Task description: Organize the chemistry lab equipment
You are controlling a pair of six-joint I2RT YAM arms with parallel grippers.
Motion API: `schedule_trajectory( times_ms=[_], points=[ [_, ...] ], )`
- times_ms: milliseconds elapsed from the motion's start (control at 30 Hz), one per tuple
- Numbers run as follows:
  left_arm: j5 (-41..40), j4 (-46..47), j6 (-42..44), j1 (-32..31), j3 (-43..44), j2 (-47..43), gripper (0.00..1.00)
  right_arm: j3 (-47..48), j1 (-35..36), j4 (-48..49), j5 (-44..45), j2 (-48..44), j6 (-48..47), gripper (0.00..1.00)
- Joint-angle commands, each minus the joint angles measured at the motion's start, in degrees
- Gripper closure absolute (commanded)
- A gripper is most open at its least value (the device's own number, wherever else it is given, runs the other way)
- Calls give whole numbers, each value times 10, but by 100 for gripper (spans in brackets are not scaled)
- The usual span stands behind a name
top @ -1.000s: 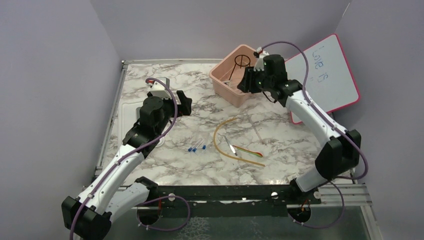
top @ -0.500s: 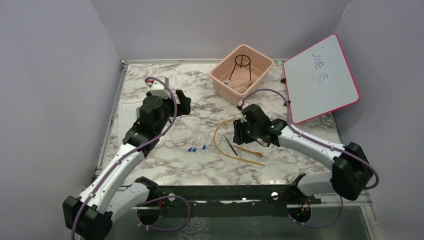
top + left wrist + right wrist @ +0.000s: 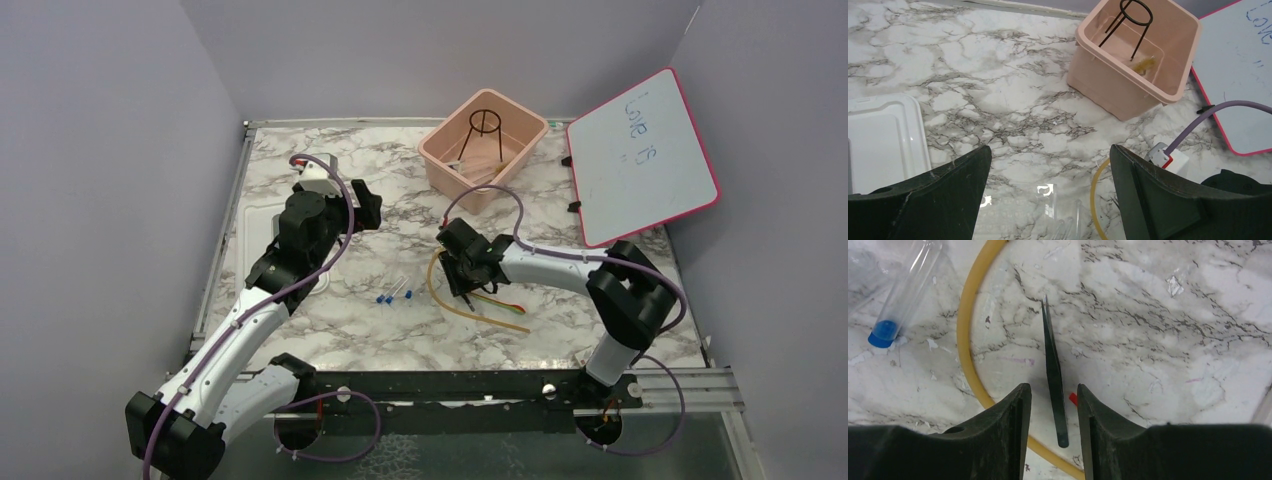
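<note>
Right wrist view looks straight down on the metal tongs [image 3: 1054, 375], which lie flat on the marble with their points aimed away from the arm. The right gripper [image 3: 1052, 392] stands over their blunt end with its jaws apart, one finger on each side and neither pressing the metal. Just left of the tongs the long tan rubber tube [image 3: 968, 340] curves past and runs under the left finger. Farther left lies a clear vial with a blue cap [image 3: 883, 333], and a small red bit [image 3: 1073, 399] sits beside the tongs. From the top external view, these things lie near the middle of the counter [image 3: 400, 160], with the tiny blue-tipped pieces [image 3: 395, 295] to the left of the tube and a thin red-green strand [image 3: 497, 301] to the right of the gripper. The pink bin [image 3: 450, 175] stands at the far edge, right of centre. It holds the black wire ring tripod [image 3: 484, 125] upright, with a few pale pieces on its floor that I cannot identify. The whiteboard [image 3: 645, 155] sits tilted at the far right corner, and the white lid [image 3: 883, 135] lies flat by the left edge. The left gripper [image 3: 1050, 150] hangs above the left half of the counter, jaws spread wide and holding nothing. Bare marble runs from it to the bin, and another bare strip lies along the near edge.
</note>
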Motion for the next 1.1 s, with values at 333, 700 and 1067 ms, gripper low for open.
schedule_trajectory(
  times_ms=[333,700,1067],
  points=[
    [3,4,-1,6,1,-7,9,40,9,18,42,64,-11,93],
    [27,13,-4,6,-3,-5,9,35,8,80,32,-63,-16,95],
    [37,17,-4,6,-3,-7,9,127,-25,135,123,-150,-12,96]
  ],
)
